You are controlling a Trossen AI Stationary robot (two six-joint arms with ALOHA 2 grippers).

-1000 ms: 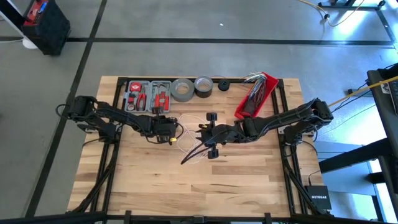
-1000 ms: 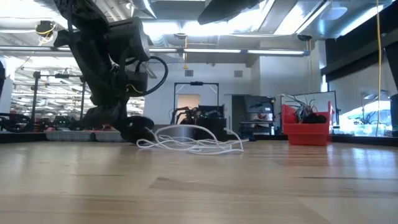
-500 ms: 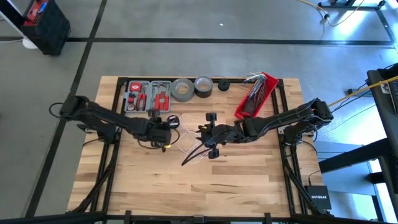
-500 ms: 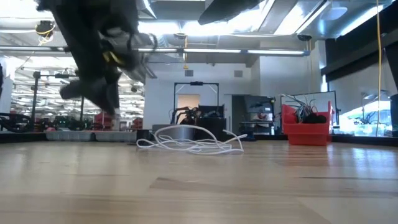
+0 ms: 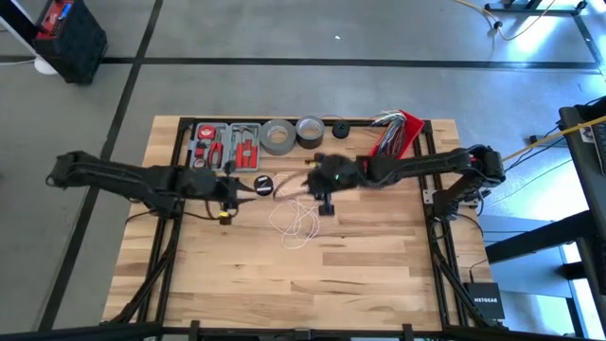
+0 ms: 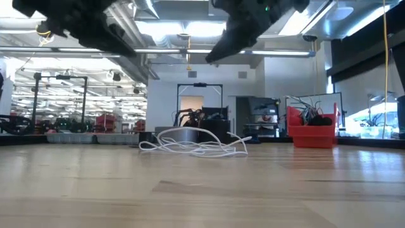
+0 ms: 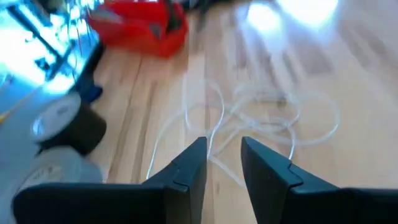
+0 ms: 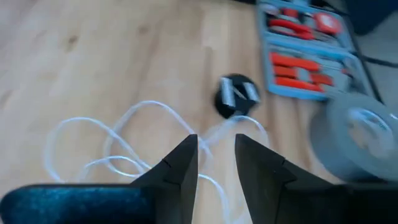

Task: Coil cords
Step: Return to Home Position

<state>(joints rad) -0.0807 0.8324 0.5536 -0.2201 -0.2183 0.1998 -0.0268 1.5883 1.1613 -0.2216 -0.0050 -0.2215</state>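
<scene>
Sprawling across the middle of the bench (image 5: 189,275), your white cord (image 5: 298,220) lies in a loose tangle of loops, flat on the wood and not coiled. Its small round black puck (image 5: 263,185) sits just off the tangle on the side towards the tool kit, and the right wrist view shows the cord (image 8: 118,146) running up to the puck (image 8: 236,95).

Your left hand (image 5: 244,189) is well up above the bench, not touching the puck. In its own wrist view the left hand (image 7: 224,165) points at the loops (image 7: 261,118) with its fingers a narrow gap apart and nothing between them.

Your right hand (image 5: 317,182) hangs over the far edge of the tangle. Its own view shows the right hand (image 8: 216,165) with the same narrow gap, gripping nothing. The low view has the cord (image 6: 193,147) resting on the wood with both arms up above it.

Along the far edge stand the grey tool kit (image 5: 225,145), a large grey tape roll (image 5: 278,136), a smaller tape roll (image 5: 310,128) and a red bin (image 5: 388,142) of wires.
</scene>
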